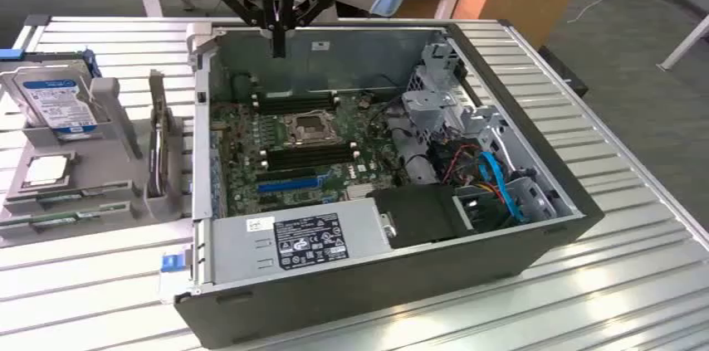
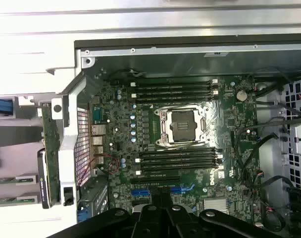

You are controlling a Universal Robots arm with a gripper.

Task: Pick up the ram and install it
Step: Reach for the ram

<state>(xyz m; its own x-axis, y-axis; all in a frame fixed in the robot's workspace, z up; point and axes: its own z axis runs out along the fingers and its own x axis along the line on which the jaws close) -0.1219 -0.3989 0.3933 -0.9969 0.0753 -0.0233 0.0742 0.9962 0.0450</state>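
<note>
Scene: An open desktop computer case (image 1: pixel 366 226) lies on its side on a ribbed metal surface (image 1: pixel 620 285), its motherboard (image 1: pixel 299 139) exposed, seen in the exterior view.

Hand: The hand (image 1: pixel 277 46) hangs at the top centre of the frame, over the case's far wall, its dark fingers drawn together to a point. Nothing can be seen between them, and it appears to carry no load.

Ram: Two green sticks lie flat in the grey parts holder (image 1: pixel 78 193) at the lower left of the frame. The ram (image 1: pixel 50 220) nearest the frame edge sits just beside a second stick (image 1: pixel 78 194), well apart from the hand.

Slots: In the wrist view, black memory slots (image 2: pixel 177 89) run in rows on either side of the bare processor socket (image 2: pixel 182 124). All look vacant.

Other parts: A hard drive (image 1: pixel 61 98) stands upright at the holder's far end, with a square processor chip (image 1: pixel 46 170) lying between it and the sticks.

Step in hand: By the look of it, the pick-up is not yet done, since the stick rests in its holder and the slots are unfilled.

Next move calls for: A wide crossing to the lower left, then a narrow grip on the thin board's long edges, squared to it.
</note>
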